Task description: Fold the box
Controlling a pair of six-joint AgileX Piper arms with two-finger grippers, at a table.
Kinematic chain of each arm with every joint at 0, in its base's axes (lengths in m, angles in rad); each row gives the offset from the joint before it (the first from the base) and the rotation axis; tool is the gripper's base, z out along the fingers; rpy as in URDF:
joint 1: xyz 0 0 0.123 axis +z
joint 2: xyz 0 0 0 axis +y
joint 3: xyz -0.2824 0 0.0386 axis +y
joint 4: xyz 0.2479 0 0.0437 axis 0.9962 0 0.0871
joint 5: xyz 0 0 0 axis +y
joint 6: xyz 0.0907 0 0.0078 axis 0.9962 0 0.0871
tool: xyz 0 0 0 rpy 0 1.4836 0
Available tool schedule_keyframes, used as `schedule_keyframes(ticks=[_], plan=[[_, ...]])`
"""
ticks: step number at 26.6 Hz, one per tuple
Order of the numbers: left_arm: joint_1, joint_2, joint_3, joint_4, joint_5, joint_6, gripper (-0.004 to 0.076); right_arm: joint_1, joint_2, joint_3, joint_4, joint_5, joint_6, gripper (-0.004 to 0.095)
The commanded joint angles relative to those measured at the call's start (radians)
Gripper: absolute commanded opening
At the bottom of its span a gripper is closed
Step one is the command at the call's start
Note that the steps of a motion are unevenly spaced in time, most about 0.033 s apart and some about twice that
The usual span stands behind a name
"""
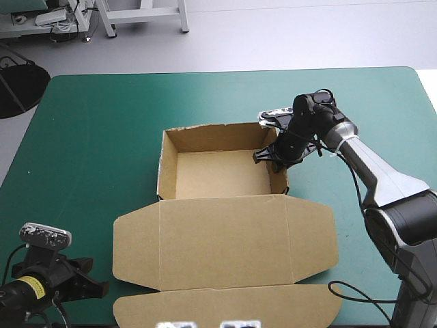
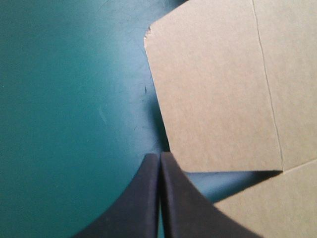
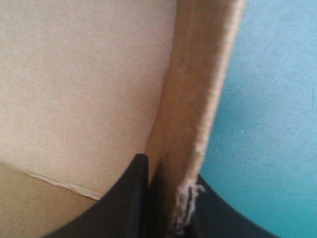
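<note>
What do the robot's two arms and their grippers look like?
The right arm has smooth silver-grey tubular links joined by rounded black joints, with a black wrist. The left arm is black where visible, with a yellow label. Both the right gripper and left gripper carry two broad black fingers, curved like fins and tapering to blunt tips.

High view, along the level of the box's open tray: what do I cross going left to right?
Bare teal-green cover → tray's left wall → tray floor → tray's right wall, with the right gripper closing on it → teal-green cover again.
</note>
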Motion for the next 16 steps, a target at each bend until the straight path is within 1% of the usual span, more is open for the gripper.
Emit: schedule_keyframes(ticks=[1, 2, 4, 6, 8, 10, 12, 13, 14, 15, 16], plan=[[-0.005, 0.009, 0.001, -0.040, -0.146, -0.006, -0.0009, -0.007, -0.052, -0.027, -0.019, -0.006, 0.007, -0.0013], [-0.005, 0.009, 0.006, -0.048, -0.169, -0.006, -0.0009, -0.007, -0.056, -0.027, -0.036, -0.001, 0.012, -0.0018], [-0.005, 0.009, 0.006, -0.059, -0.192, -0.006, -0.0009, -0.007, -0.068, -0.027, -0.114, 0.023, 0.026, -0.0018], [-0.005, 0.009, 0.006, -0.066, -0.203, -0.006, -0.0009, -0.011, -0.087, -0.027, -0.250, 0.054, 0.054, -0.0018], [-0.005, 0.009, 0.006, -0.076, -0.203, -0.012, -0.0009, -0.026, -0.111, -0.022, -0.344, 0.054, 0.088, -0.0018], [-0.005, 0.009, 0.006, -0.084, -0.200, -0.014, -0.0009, -0.065, -0.142, -0.020, -0.368, 0.054, 0.088, -0.0018], [-0.005, 0.009, 0.006, -0.084, -0.200, -0.014, -0.0009, -0.128, -0.169, -0.020, -0.368, 0.054, 0.084, -0.0018], [-0.005, 0.009, 0.006, -0.084, -0.200, -0.009, -0.0009, -0.199, -0.192, -0.020, -0.368, 0.054, 0.084, -0.0018], [-0.005, 0.009, 0.006, -0.084, -0.197, -0.009, -0.0009, -0.244, -0.205, -0.020, -0.368, 0.054, 0.084, -0.0018], [-0.005, 0.009, 0.006, -0.084, -0.192, -0.009, -0.0009, -0.331, -0.224, -0.020, -0.371, 0.054, 0.064, -0.0018], [-0.005, 0.009, 0.006, -0.084, -0.190, -0.009, -0.0009, -0.380, -0.232, -0.020, -0.382, 0.054, 0.060, -0.0018]])
